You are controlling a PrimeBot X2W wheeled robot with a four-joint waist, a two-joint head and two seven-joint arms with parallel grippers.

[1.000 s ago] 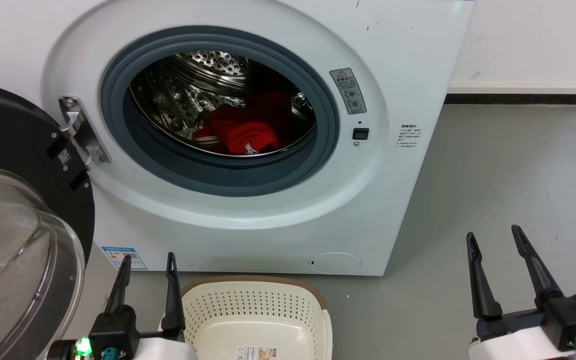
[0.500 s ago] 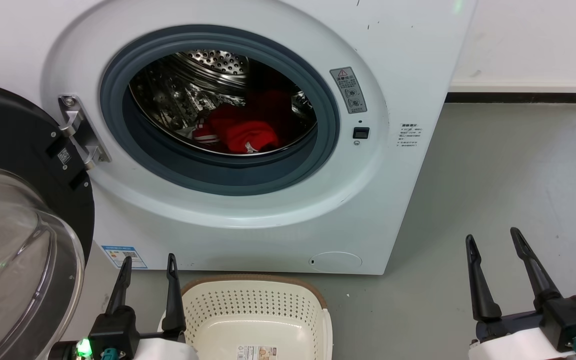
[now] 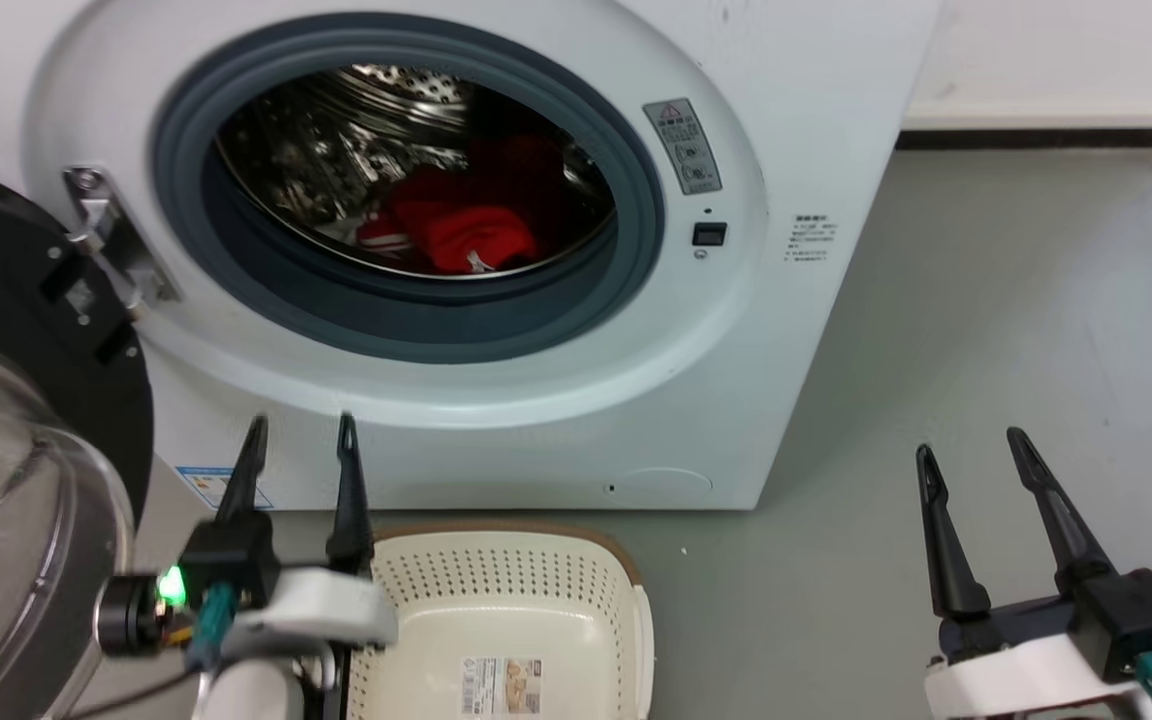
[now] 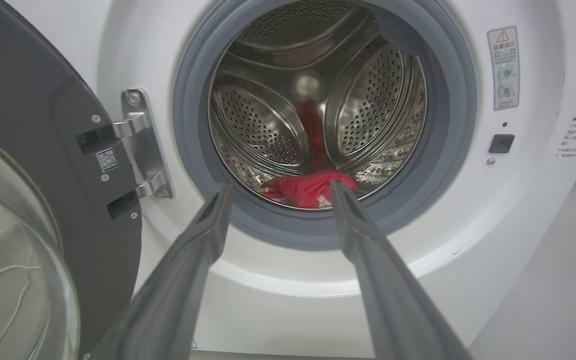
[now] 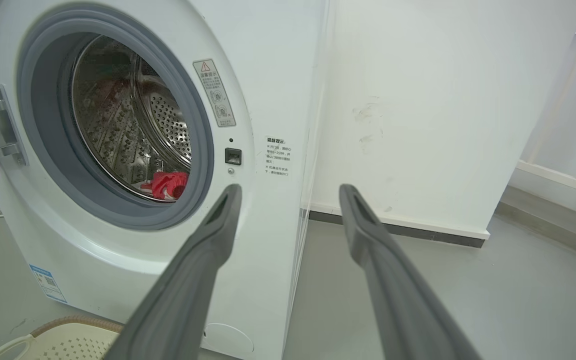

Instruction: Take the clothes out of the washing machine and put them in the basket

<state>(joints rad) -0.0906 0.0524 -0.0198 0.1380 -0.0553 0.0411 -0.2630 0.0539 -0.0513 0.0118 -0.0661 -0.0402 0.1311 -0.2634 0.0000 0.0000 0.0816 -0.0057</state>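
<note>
The soft red clothes with white trim (image 3: pixel 456 232) are lying low inside the large white front-loading washing machine (image 3: pixel 816 120), the cream perforated plastic basket (image 3: pixel 496 590) is sitting in front holding no garment, and the left gripper (image 3: pixel 301 425) and right gripper (image 3: pixel 969 445) are hovering outside, spread and empty.

**Labels in plenty, little legible**

On the washer (image 3: pixel 816 120) front, right of the porthole, a grey warning label (image 4: pixel 503 67) shows a red triangle with an exclamation mark above two round pictograms; its characters are too small to read; further right is a small block of printed characters (image 4: pixel 575 136), also illegible; low on the left, a blue-edged sticker (image 5: pixel 47 283) with a code square; a QR sticker (image 4: pixel 106 160) on the door (image 4: pixel 43 125) frame by the hinge; a printed label (image 3: pixel 500 686) on the basket (image 3: pixel 496 585) floor, unreadable.
</note>
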